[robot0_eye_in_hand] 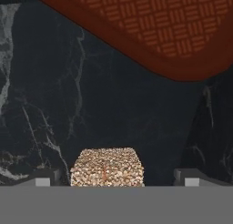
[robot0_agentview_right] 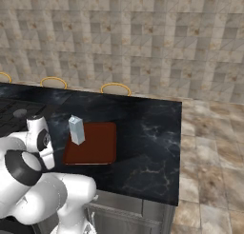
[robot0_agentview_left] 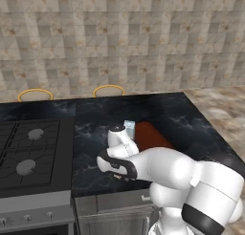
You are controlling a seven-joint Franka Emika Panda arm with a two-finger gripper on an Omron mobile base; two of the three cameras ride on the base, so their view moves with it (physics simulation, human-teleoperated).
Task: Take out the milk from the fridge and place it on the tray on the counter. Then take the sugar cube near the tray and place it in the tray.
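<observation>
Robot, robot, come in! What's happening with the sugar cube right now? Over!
Gripper open, fingertips either side of the sugar cube on the counter. Milk upright on the tray. Cube not yet on tray; nothing in between.

Beige tiled wall [robot0_agentview_left: 143, 43], stone floor [robot0_agentview_right: 214, 157]
</observation>
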